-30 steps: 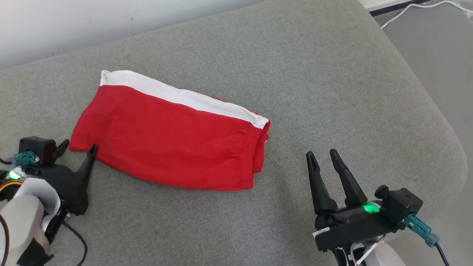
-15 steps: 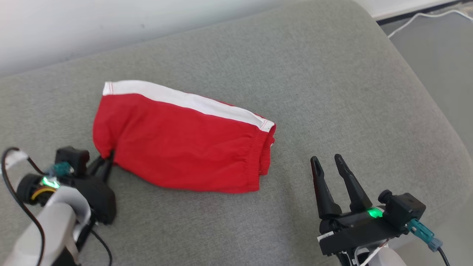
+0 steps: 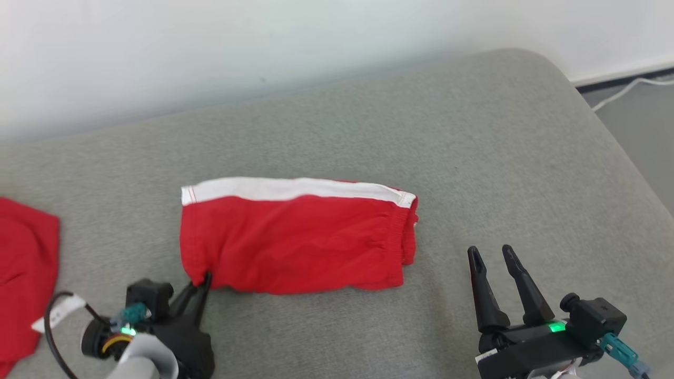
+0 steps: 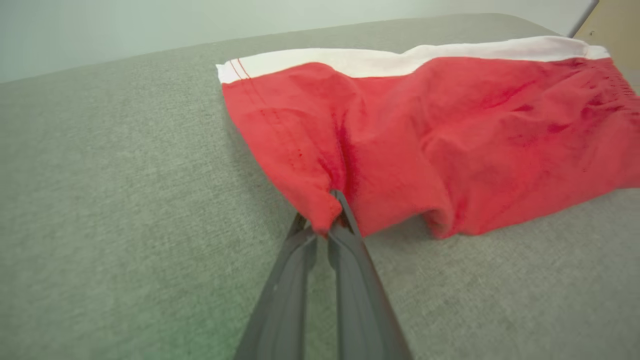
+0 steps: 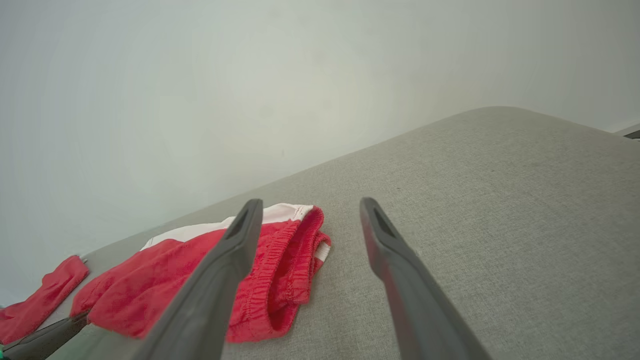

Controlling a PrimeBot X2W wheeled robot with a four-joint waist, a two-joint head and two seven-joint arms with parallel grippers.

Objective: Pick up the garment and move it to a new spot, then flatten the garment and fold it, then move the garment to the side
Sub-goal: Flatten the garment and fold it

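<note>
Closing from wide open a second ago, the left gripper [image 4: 325,220] now pinches the near left corner of the garment [image 3: 300,242]. I judge this low grip at the hem is meant for dragging or lifting it to another spot. Nearby, the right gripper [image 3: 492,253] hovers just off the elastic end with fingers spread and empty, probably ready to take that side. Beyond them the red, white-banded garment lies flat on the grey cushion [image 3: 474,158], well apart from another red cloth [image 3: 26,263] at the left edge.
</note>
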